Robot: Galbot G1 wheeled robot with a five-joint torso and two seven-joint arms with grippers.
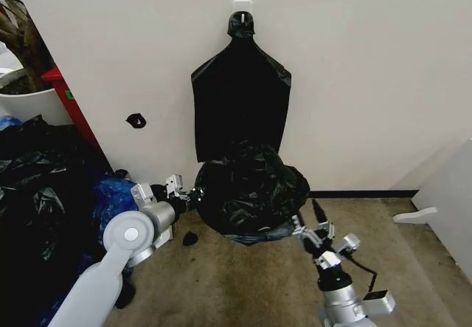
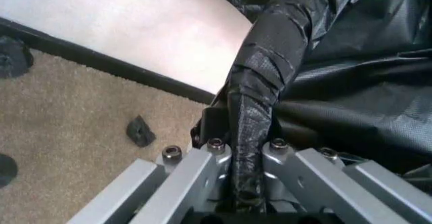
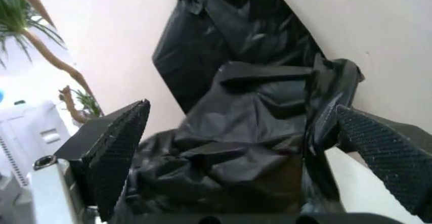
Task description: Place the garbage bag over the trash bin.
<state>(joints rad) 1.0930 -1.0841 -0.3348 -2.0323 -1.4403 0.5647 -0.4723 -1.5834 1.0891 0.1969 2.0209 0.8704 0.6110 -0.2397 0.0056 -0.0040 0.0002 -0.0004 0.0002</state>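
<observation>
Draping nearly done at frame centre: garbage bag [image 1: 251, 190] hides the whole bin, left gripper [image 2: 244, 155] clamped on a twisted fold, right gripper [image 3: 250, 148] spread wide, empty.

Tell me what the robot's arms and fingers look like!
The left arm is pale grey with a round joint cap. The left gripper is bare silver metal with bolts. The right gripper has a black cable and wide black fingers with bumpy pads.
</observation>
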